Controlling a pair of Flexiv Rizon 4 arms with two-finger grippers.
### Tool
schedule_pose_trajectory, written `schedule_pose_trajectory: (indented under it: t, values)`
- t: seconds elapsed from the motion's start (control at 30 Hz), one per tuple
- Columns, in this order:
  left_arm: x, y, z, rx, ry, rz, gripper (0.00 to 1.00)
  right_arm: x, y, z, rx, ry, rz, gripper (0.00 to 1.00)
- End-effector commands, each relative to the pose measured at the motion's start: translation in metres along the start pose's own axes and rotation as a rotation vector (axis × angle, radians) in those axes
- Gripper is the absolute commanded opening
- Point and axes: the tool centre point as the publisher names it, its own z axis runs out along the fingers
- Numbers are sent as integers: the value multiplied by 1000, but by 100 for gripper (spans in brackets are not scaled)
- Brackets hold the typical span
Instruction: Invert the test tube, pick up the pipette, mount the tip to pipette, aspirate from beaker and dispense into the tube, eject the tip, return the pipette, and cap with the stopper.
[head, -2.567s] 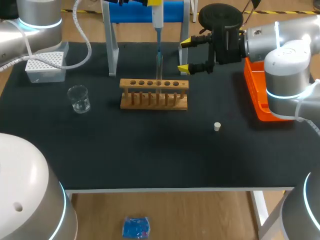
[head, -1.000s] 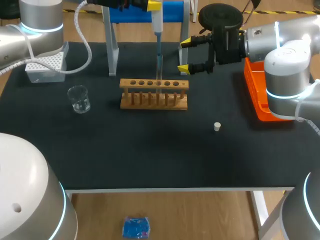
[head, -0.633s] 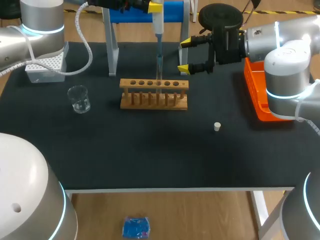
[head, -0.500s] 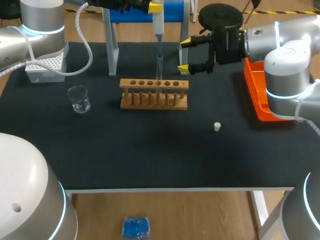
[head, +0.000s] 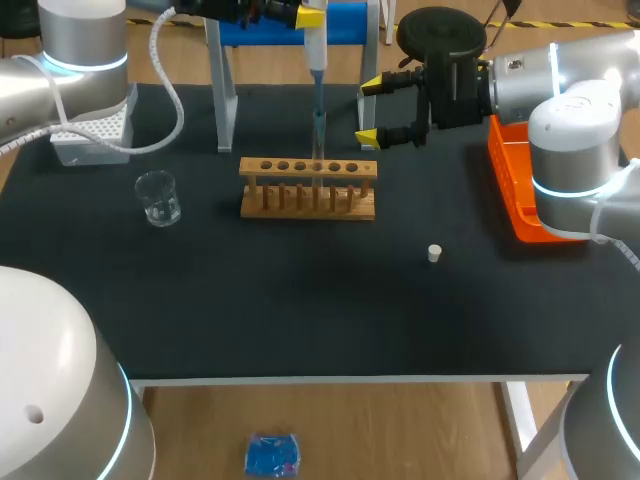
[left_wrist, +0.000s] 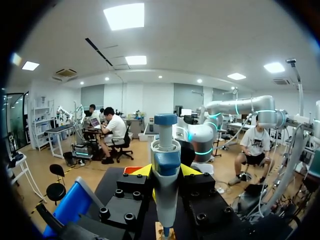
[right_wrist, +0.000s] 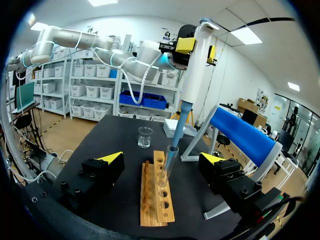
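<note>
The left claw is clenched on the pipette. It holds the upper body of the pipette upright, above the far edge of the counter, with one yellow fingertip on each side. The thin tip of the pipette points straight down and goes into the mouth of the test tube. This tube stands upright in the wooden rack, in a hole a little right of the rack's middle. The rack sits in the far half of the counter, about midway between the left and right edges.

The right claw is released. Its two fingers stand wide apart, and it hangs just beyond the right end of the rack, toward the far edge.

The glass beaker stands left of the rack, well apart from it. The white tip box is near the far left corner. The small white stopper lies alone on the counter, to the right of the rack and nearer the front edge. An orange tray sits at the right edge. A white stand rises at the far edge, behind the rack.
</note>
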Motion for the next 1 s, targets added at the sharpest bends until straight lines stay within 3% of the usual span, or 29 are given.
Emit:
schedule_pose_trajectory:
  t: [0.03,1.0]
  values:
    - [-1,0,0,0,0,1,0,0,0,0,1,-1,0,100]
    - [-4,3,0,-2,2,-10,0,0,0,0,1,-1,0,100]
